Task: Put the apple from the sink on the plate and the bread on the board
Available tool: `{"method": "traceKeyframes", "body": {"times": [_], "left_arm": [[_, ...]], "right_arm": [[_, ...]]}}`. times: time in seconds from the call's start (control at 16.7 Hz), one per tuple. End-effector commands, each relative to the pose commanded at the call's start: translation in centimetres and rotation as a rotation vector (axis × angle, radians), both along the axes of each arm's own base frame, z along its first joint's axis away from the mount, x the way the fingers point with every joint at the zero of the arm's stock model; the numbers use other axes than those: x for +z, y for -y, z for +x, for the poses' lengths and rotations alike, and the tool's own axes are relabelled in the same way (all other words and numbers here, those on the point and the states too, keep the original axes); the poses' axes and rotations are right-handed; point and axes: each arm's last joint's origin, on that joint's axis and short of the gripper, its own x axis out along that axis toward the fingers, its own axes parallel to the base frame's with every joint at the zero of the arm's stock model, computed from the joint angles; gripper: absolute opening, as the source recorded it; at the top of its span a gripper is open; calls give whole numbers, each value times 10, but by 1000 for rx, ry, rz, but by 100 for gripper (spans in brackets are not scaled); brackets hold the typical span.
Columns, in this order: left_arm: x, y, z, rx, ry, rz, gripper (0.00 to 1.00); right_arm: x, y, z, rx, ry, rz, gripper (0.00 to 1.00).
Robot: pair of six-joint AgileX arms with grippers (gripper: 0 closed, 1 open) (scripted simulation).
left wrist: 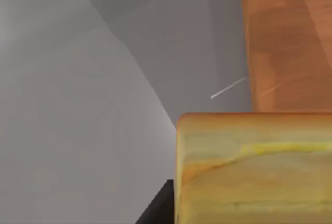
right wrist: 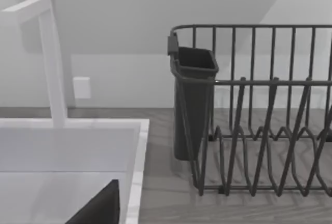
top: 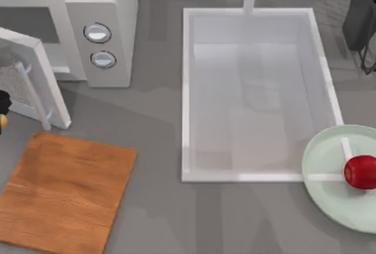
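Observation:
The red apple (top: 359,172) rests on the pale green plate (top: 329,177) at the right edge of the table, just off the sink's near right corner. The white sink (top: 187,89) holds nothing. The bread (left wrist: 254,167) hangs close in front of the left wrist camera with my left gripper (top: 2,113) shut on it, at the table's far left edge beside the microwave door. The wooden board (top: 64,192) lies just below and to the right of that gripper; the board (left wrist: 285,42) lies past the bread. A dark part of my right gripper (right wrist: 98,208) shows over the sink's corner.
A white microwave (top: 111,7) stands at the back left with its door (top: 35,83) swung open toward the board. A white faucet post (right wrist: 52,63) rises behind the sink. A dark wire dish rack (right wrist: 259,130) with a cup holder stands at the back right.

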Motion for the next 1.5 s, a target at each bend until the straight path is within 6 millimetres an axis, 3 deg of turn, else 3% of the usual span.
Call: {"method": "traceKeyframes", "body": {"times": [0.48,0.78,1.14,1.5], "left_arm": [[8,51,-4,1005,-23,-39,0],[-3,75,-16,1504,-75,-19,0],[-27,99,-38,1869,-90,56,0],[-35,111,-51,1976,-65,61,0]], "right_arm": [[0,0,0,0,0,0,100],[0,0,0,0,0,0,100],[0,0,0,0,0,0,100],[0,0,0,0,0,0,100]]}}
